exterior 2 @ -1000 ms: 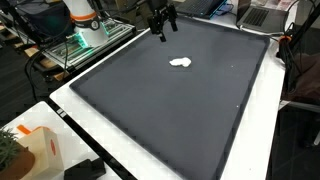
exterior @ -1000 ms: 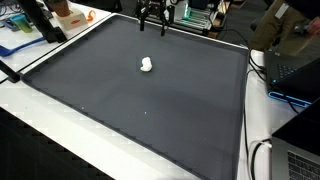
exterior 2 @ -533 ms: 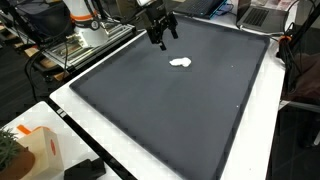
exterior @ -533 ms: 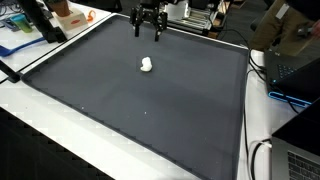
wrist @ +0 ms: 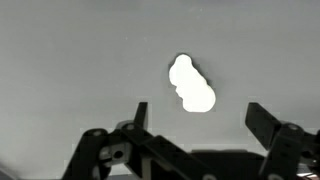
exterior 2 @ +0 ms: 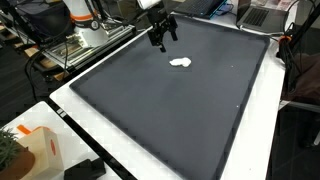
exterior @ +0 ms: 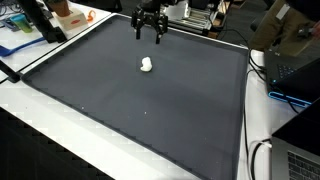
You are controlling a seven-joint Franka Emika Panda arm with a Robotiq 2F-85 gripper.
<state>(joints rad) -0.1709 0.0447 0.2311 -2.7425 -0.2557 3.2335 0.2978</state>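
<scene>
Black gripper, matte and angular; two blunt dark fingers, hinged bar linkages, round pivot pins at the knuckles; pale wrist section.

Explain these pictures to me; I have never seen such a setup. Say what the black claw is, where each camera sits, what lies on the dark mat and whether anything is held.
The black claw is the robot's gripper. Two pictures come from cameras outside the robot, viewing the table from different spots. The third comes from a camera on the wrist, looking past the two fingers at the surface. On the dark mat lies one small white lumpy object, visible in every view. The gripper hovers above the mat near it, jaws open, holding nothing.
</scene>
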